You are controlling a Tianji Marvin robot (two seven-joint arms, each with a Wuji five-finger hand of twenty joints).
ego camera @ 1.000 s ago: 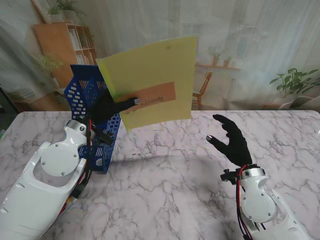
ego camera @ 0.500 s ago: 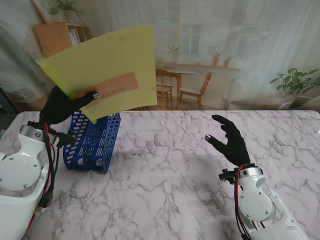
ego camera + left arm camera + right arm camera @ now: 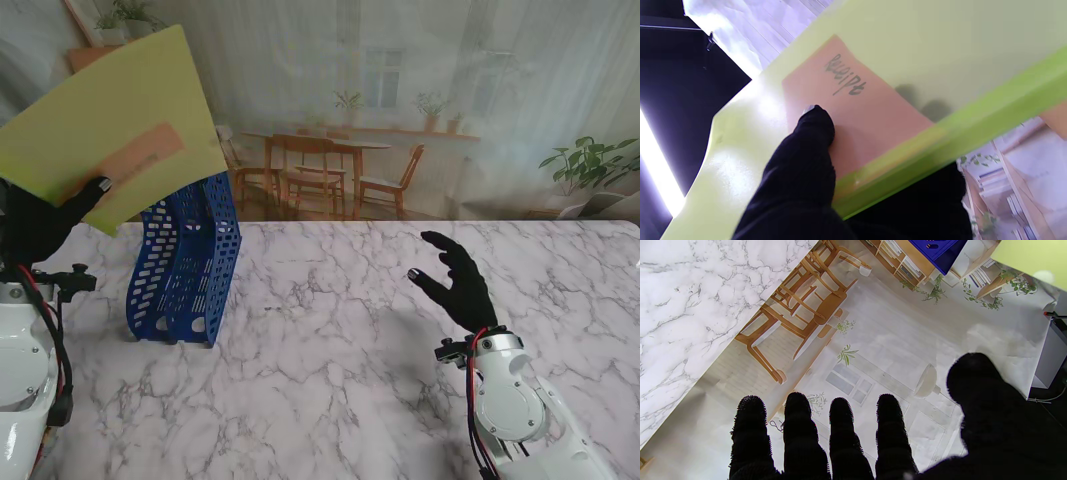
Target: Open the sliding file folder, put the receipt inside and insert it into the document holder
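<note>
Insertion step: left hand point(image 3: 35, 225) fingers pinch the yellow sliding file folder point(image 3: 105, 125), receipt point(image 3: 853, 123) inside (label readable), raised left of and above the blue document holder point(image 3: 185, 260). Right hand point(image 3: 455, 285) is spread, holding nothing. Next: align the folder edge over a slot, lower it.

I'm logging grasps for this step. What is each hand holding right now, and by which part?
The left hand holds the yellow folder near its lower edge, thumb pressed over the receipt inside. The right hand holds nothing.
</note>
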